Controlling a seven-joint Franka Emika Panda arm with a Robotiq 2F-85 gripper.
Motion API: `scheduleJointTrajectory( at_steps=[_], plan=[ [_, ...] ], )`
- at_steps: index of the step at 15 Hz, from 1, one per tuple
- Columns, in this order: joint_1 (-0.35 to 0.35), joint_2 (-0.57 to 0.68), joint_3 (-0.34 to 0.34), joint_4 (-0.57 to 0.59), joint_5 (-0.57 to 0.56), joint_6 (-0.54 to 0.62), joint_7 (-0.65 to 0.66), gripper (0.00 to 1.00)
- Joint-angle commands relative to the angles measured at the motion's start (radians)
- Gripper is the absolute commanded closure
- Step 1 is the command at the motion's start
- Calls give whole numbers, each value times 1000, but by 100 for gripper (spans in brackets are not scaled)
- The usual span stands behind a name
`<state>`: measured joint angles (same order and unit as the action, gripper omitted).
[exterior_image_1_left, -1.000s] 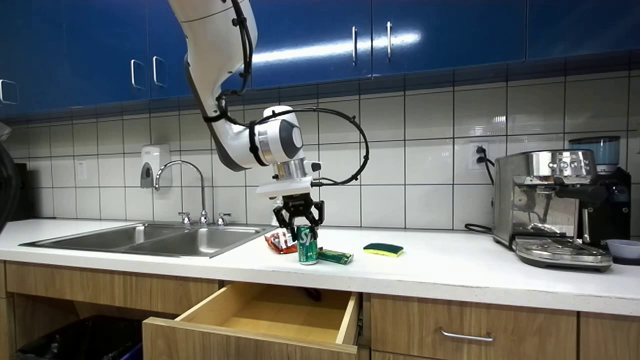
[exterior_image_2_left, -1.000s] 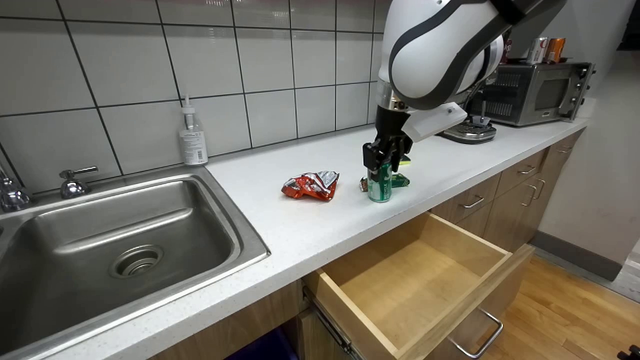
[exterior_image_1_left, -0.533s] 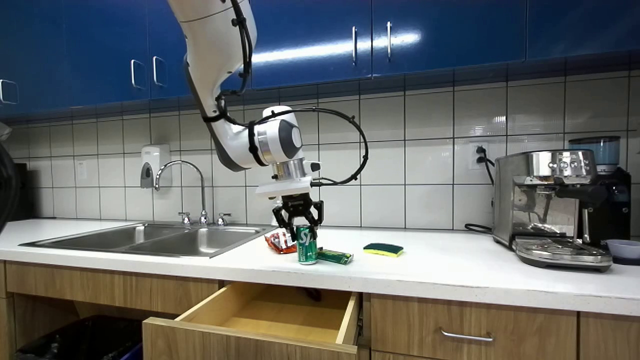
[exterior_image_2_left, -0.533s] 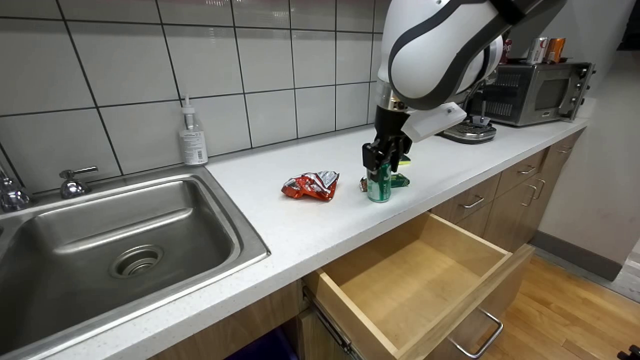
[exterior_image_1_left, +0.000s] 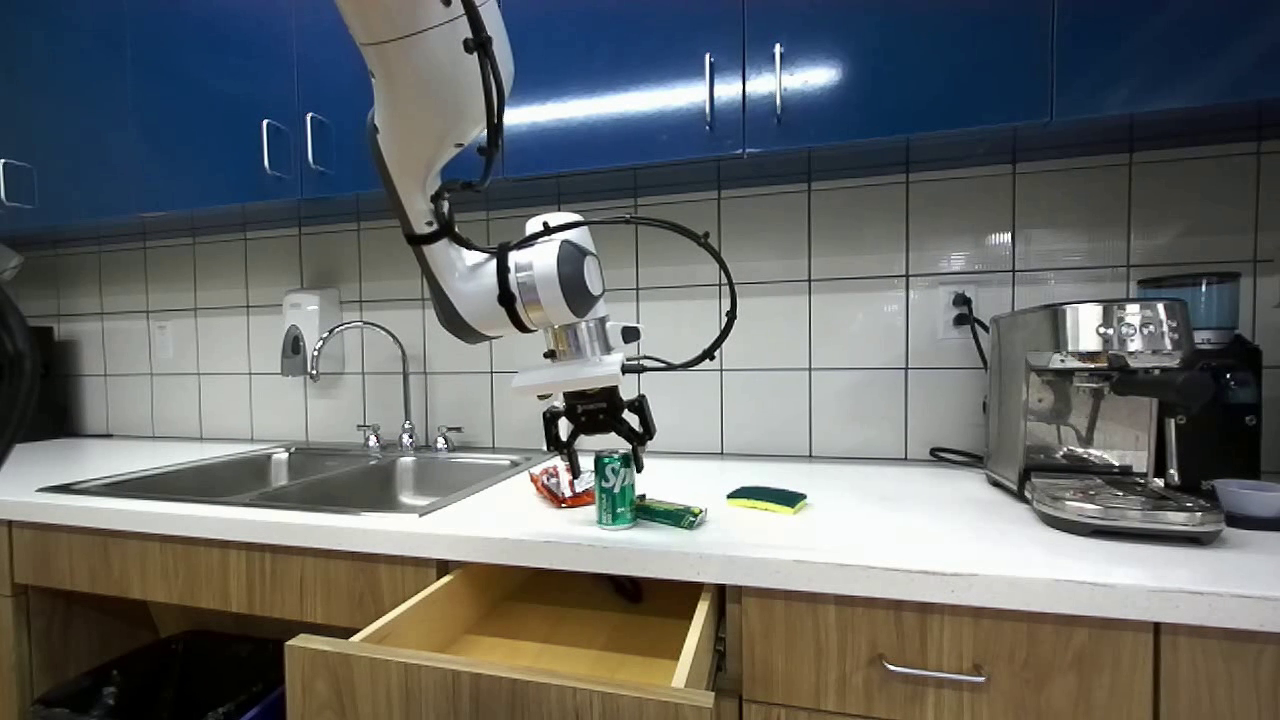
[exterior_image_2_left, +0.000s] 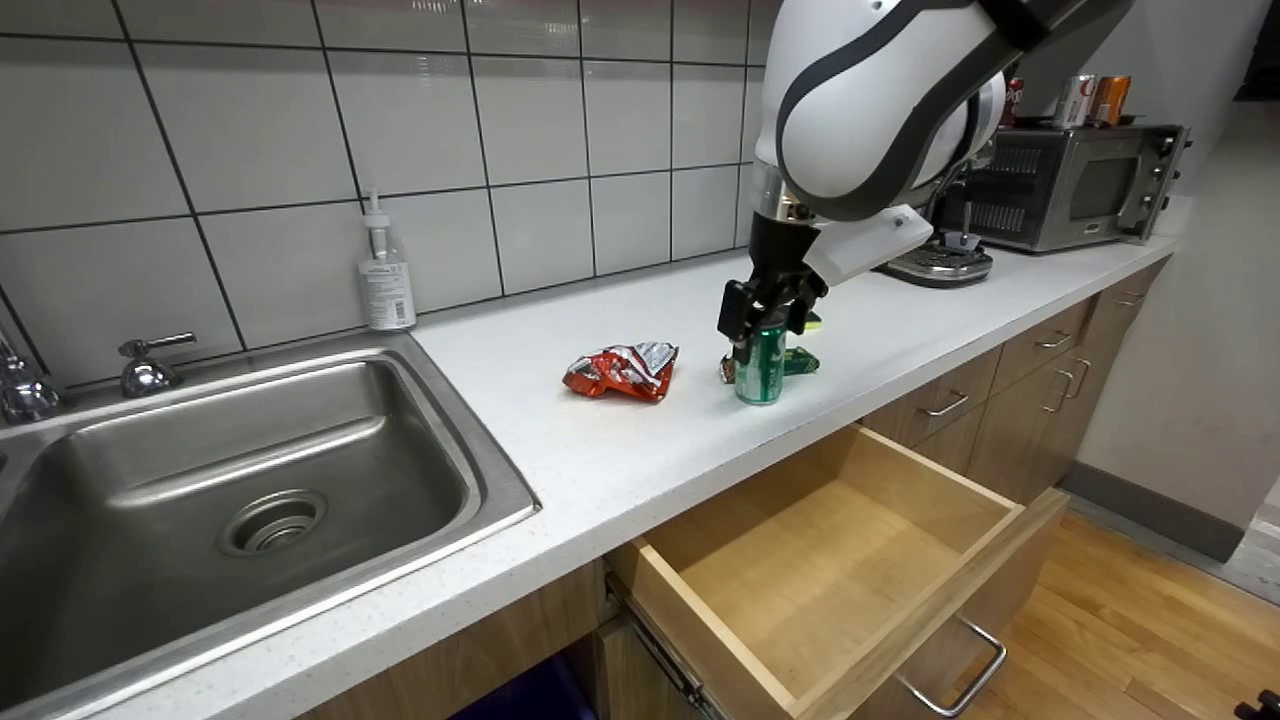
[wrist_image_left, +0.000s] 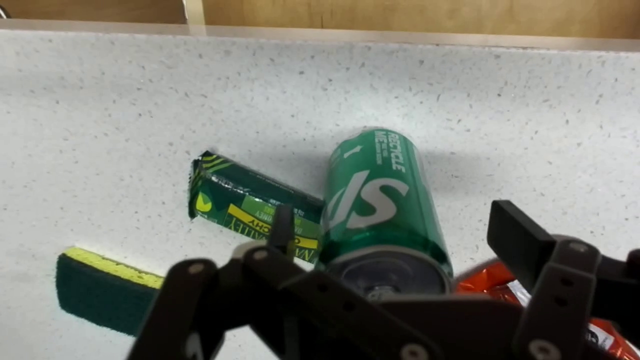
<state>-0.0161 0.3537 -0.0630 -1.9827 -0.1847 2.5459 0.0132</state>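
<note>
Gripper (exterior_image_1_left: 606, 466) is spread now, fingers apart, versus clamped on the green can (wrist_image_left: 382, 200) 0.5 s ago; wrist view has a gap on each side. Can itself hasn't shifted: upright on the counter (exterior_image_2_left: 560, 450), toward the near edge, just far of the pulled-out drawer (exterior_image_2_left: 850, 560). Arm (exterior_image_1_left: 430, 100) pose looks unchanged. Can's top face shows clearly only in the wrist view. Pump bottle (exterior_image_2_left: 388, 290), far-left of the can, stands clear in an exterior view, label too small to read. Oven (exterior_image_2_left: 1055, 190) at the right end, drink cans (exterior_image_2_left: 1075, 102) on top, appears only in an exterior view. Readable: "Sp" and "RECYCLE ME" on the can; "VALLEY", "HONEY" and a partial "CHY" on the green bar (wrist_image_left: 250, 205), just right of the can, can't tell if touching. Red wrapper (exterior_image_2_left: 622, 371) lies left, sponge (exterior_image_1_left: 767, 499) further right.
</note>
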Motion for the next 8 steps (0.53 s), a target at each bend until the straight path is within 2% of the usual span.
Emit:
scheduleJointTrajectory(
  at_steps=[1,8],
  plan=[
    [-1,1,-3,23,-2,-32,-25,0],
    [-7,14,-2,46,6,-38,-32,0]
  ],
)
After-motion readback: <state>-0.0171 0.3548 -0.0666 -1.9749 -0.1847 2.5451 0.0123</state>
